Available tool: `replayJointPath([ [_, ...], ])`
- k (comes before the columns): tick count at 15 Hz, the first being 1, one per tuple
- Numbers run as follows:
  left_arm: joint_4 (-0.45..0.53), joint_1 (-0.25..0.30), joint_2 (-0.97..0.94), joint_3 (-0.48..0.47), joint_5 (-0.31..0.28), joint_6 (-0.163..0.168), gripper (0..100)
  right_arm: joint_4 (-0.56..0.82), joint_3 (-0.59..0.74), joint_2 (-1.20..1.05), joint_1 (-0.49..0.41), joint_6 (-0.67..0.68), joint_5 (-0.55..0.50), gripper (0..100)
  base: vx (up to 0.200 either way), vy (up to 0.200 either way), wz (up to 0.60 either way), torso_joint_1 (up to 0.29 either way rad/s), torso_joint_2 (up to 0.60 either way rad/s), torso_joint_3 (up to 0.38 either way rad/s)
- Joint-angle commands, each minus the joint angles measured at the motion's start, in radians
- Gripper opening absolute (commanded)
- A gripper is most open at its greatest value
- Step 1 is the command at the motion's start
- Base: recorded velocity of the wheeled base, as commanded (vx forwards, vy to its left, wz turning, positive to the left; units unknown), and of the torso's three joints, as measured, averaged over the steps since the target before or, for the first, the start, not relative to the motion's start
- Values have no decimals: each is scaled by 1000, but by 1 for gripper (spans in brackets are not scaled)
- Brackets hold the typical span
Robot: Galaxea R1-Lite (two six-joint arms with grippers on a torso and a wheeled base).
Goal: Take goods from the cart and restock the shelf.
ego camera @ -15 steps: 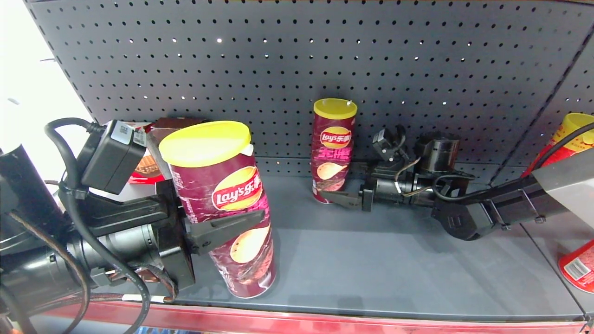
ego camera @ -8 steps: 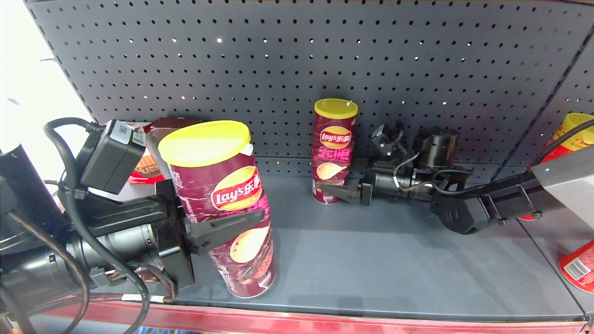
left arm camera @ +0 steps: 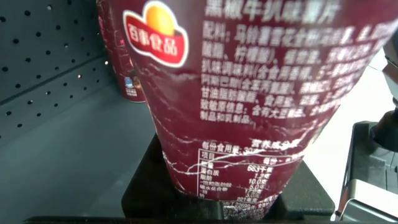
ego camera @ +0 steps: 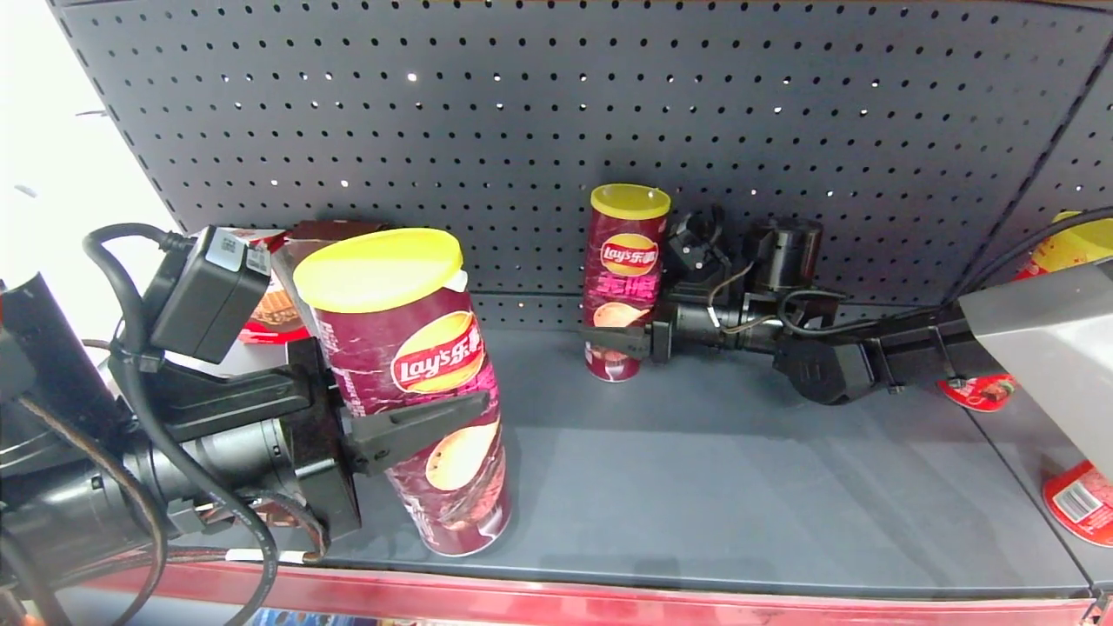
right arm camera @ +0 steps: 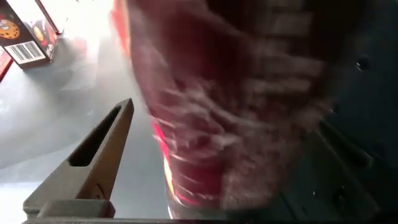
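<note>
Left gripper (ego camera: 443, 409) was clamped on a chip can (ego camera: 409, 365), base above the shelf (ego camera: 739, 504), well out from the pegboard (ego camera: 522, 104). We logged a second can (ego camera: 626, 252) standing upright just in front of the pegboard. Right gripper (ego camera: 622, 335) straddled it low down with its jaws apart. In the right wrist view one finger (right arm camera: 93, 162) stood clear of its side.

A dark red chip can (right arm camera: 249, 106), blurred and close to the lens, stands on the grey shelf (right arm camera: 56, 118). One jaw lies beside it, with a strip of shelf showing between them. Farther off stands a barcoded box (right arm camera: 25, 34). The perforated back panel (right arm camera: 367, 74) is just beside the can.
</note>
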Motion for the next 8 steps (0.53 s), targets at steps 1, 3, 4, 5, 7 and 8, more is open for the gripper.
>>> replayJointPath([
  [1, -1, 2, 0, 5, 0, 0, 0, -8, -12, 25, 1, -2, -10, 100, 0, 0, 0, 0, 0, 0],
  [3, -1, 2, 0, 5, -2, 0, 0, -5, -9, 31, 10, -3, -16, 0, 0, 0, 0, 0, 0, 0],
  [4, -1, 2, 0, 5, -2, 0, 0, -5, -6, 33, 11, -3, -27, 0, 0, 0, 0, 0, 0, 0],
  [5, -1, 2, 0, 7, 0, 0, 0, -5, -6, 34, 15, -5, -32, 0, 0, 0, 0, 0, 0, 0],
  [7, -1, 2, -2, 7, 0, 0, 0, -5, -3, 33, 18, -5, -33, 0, 0, 0, 0, 0, 0, 0],
  [8, -1, 2, -2, 7, 0, 0, 0, -8, 7, 31, 21, -5, -33, 0, 0, 0, 0, 0, 0, 0],
])
